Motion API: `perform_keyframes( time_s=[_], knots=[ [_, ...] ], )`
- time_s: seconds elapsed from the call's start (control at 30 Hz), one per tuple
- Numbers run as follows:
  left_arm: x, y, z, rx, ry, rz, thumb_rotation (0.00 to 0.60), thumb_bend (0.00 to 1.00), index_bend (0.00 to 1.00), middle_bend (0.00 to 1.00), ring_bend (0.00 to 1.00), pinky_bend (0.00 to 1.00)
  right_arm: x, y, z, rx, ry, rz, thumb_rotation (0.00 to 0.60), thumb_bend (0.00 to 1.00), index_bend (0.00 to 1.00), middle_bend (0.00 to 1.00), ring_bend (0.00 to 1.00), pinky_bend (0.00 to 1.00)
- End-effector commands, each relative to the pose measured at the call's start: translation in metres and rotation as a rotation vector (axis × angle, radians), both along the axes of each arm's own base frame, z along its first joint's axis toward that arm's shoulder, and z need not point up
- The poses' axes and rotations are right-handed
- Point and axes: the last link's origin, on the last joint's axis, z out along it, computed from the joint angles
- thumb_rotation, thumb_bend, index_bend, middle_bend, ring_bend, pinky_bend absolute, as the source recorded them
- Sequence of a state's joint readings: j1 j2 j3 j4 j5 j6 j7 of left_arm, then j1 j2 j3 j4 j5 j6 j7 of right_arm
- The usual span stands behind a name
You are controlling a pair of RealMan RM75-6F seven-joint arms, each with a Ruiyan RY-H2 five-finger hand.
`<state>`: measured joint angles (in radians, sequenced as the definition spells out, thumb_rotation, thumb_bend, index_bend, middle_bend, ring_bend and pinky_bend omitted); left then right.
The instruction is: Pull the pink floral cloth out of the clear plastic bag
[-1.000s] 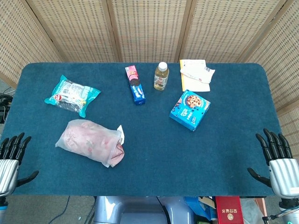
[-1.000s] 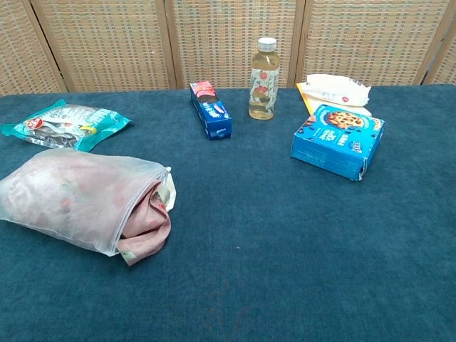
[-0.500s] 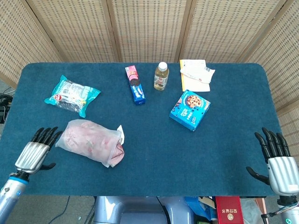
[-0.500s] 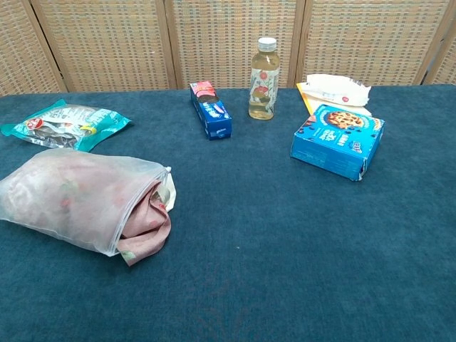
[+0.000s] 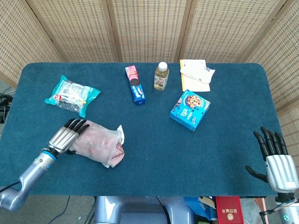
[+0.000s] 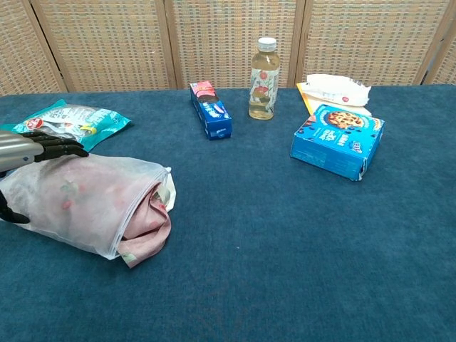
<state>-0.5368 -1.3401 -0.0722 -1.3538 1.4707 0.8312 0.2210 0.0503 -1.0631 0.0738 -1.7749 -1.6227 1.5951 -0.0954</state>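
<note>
Blue felt table [image 5: 154,140] carries the clear plastic bag [image 6: 78,203], pink floral cloth [image 6: 146,224] protruding from its mouth. Left hand [image 5: 65,136] rests spread on the closed end, gripping nothing. Right hand [image 5: 275,161] waits open, well apart. Extraction remains undone.

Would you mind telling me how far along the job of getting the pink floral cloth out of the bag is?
Early stage. Nothing is done yet: the pink floral cloth sits mostly inside the clear plastic bag, only a fold poking from its open end. In hand: the left robot hand rests over the bag's closed end. Left: the right robot hand, open at the table's edge, has to grasp and pull the cloth.
</note>
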Motion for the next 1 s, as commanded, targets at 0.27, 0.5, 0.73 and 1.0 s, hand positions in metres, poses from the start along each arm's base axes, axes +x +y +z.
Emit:
perform_keyframes(
  time_s=[0.27,0.5,0.73,1.0],
  knots=[
    [0.014,0.001,-0.032,-0.061,-0.082,0.066,0.600,0.18,0.02,0.09,0.19,0.36,0.000,0.001,0.000,0.003,-0.005,0.001,0.600,0.00,0.00,0.00,0.00,0.00],
    [0.019,-0.001,-0.043,-0.004,-0.270,0.100,0.600,0.41,0.52,0.54,0.59,0.67,0.002,0.001,-0.002,0.014,-0.008,0.004,0.600,0.00,0.00,0.00,0.00,0.00],
    [0.038,-0.004,-0.031,0.092,-0.617,0.013,0.600,0.41,0.57,0.58,0.60,0.68,0.013,-0.004,-0.006,0.094,-0.099,0.038,0.600,0.00,0.06,0.00,0.00,0.00],
    [0.079,-0.004,-0.037,0.105,-0.884,-0.117,0.600,0.41,0.58,0.58,0.60,0.68,0.054,-0.042,0.012,0.327,-0.327,0.093,0.600,0.00,0.17,0.00,0.00,0.00]
  ],
)
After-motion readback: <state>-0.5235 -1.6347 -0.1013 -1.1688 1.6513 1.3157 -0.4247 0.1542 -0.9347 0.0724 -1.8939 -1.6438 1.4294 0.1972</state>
